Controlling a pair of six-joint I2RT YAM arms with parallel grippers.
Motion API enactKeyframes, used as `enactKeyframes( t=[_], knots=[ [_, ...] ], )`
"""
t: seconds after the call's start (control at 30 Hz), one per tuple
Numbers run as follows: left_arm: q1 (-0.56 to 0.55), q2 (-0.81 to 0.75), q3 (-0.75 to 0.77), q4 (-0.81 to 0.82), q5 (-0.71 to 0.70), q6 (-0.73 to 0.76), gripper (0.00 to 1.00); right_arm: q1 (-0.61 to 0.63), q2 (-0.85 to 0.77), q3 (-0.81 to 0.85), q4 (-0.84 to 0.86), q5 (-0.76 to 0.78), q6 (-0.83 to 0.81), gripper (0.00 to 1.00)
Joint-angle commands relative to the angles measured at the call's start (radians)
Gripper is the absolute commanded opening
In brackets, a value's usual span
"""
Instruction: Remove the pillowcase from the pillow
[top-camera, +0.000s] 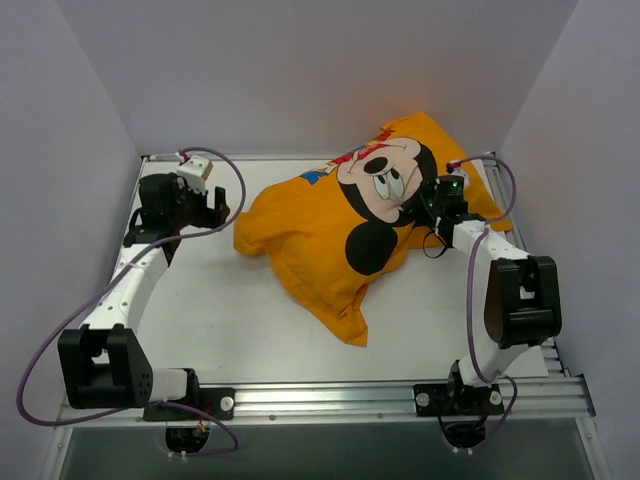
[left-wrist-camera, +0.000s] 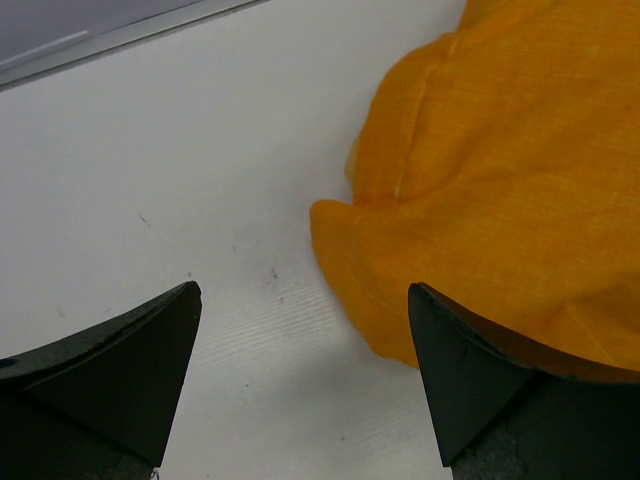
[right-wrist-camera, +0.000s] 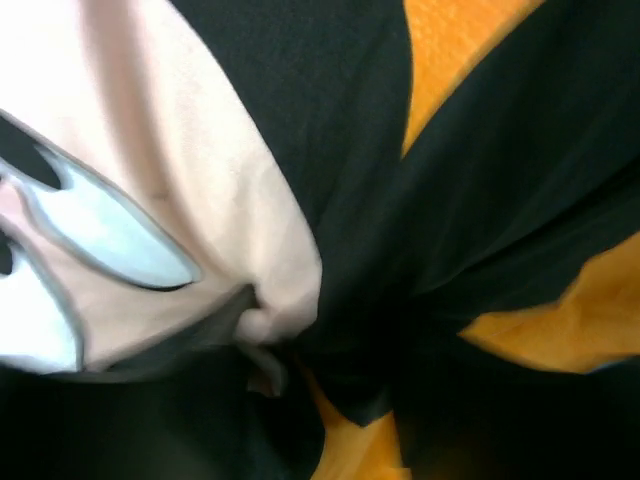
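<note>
The orange-yellow pillowcase with the Mickey Mouse face print up lies across the middle and back right of the table. It is plump at the back and flat at its near corner. The pillow is hidden inside it. My right gripper presses into the printed fabric at the pillowcase's right side. In the right wrist view the black and cream print puckers into folds at my right gripper, which is closing on it. My left gripper is open and empty, high over the table. The pillowcase's left edge lies just beyond its right finger.
White walls close in the table on the left, back and right. An aluminium rail runs along the near edge between the arm bases. Purple cables loop beside each arm.
</note>
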Motion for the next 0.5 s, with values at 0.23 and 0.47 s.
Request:
enactKeyframes(
  t=[0.23,0.47],
  knots=[
    [0.005,-0.089,0.149,-0.359,0.073,0.026,0.94,-0.039,-0.185,0.082,-0.098,0.023,0.035,0.00],
    [0.005,-0.123,0.212,-0.454,0.050,0.045,0.94,-0.070,-0.388,0.414,-0.437,0.247,-0.264,0.00]
  ],
)
